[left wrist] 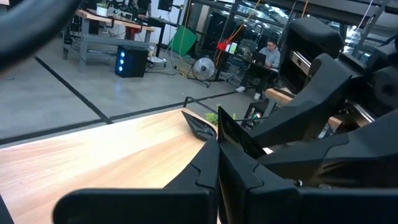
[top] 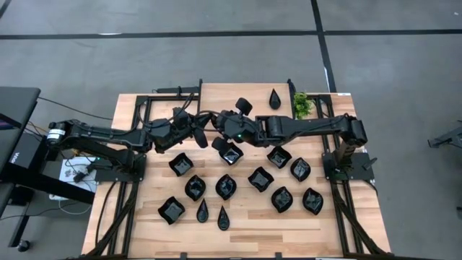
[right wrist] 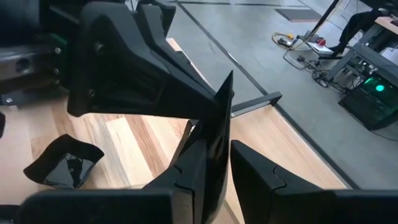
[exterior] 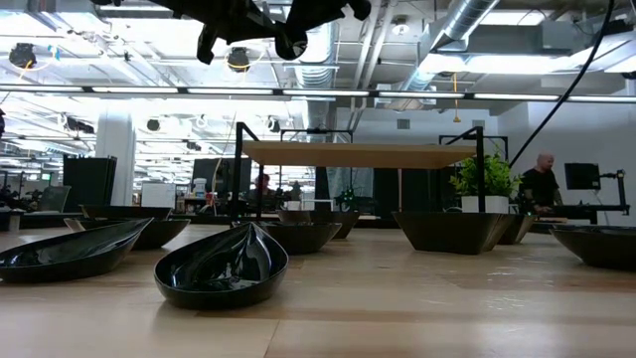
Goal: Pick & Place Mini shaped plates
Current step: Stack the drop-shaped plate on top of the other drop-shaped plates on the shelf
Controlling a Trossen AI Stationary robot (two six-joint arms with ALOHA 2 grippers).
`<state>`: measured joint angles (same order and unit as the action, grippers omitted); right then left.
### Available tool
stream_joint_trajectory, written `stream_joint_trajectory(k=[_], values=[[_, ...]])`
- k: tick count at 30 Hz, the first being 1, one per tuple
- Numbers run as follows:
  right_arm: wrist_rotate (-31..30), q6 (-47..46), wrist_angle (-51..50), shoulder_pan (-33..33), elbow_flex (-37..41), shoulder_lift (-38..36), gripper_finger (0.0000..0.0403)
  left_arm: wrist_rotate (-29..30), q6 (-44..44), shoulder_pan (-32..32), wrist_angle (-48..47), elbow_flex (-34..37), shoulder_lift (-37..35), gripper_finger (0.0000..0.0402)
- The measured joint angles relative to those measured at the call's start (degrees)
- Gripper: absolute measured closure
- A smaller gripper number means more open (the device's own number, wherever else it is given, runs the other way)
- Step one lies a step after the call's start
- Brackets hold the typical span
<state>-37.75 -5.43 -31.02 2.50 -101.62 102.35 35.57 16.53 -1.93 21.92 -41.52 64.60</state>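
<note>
A thin black mini plate (top: pixel 207 124) is held edge-on in the air between both grippers, above the table's far middle. My left gripper (top: pixel 196 127) comes from the left and my right gripper (top: pixel 218 128) from the right; they meet tip to tip, the left shut on the plate, the right still part open around it. The left wrist view shows the plate (left wrist: pixel 219 134) as a narrow black blade between my left gripper (left wrist: pixel 219 182); so does the right wrist view (right wrist: pixel 219 118) with my right gripper (right wrist: pixel 227 180). In the low view both grippers (exterior: pixel 253 22) hang high over the table. My left gripper pinches the plate's rim (left wrist: pixel 218 155) between its two fingers, coming level from the table's left. The plate stands on edge, lifted clear of the table. My right gripper has the opposite rim (right wrist: pixel 217 155) between its two part-open fingers, coming level from the table's right, facing the left gripper (right wrist: pixel 137 74).
Several black mini plates of different shapes lie on the wood below and nearer, such as a square one (top: pixel 180 164), a teardrop (top: pixel 224 217) and a leaf shape (top: pixel 312 201). One teardrop plate (top: pixel 276 97) and a small green plant (top: pixel 302 105) sit at the far edge.
</note>
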Motion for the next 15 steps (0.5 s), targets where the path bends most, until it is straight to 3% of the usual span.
stream_joint_trajectory(k=[15], values=[[-0.87,1.49,-0.20,0.09,0.00,0.00,0.0364,0.00,-1.08,0.00,-0.02,0.00,0.00,0.0397]])
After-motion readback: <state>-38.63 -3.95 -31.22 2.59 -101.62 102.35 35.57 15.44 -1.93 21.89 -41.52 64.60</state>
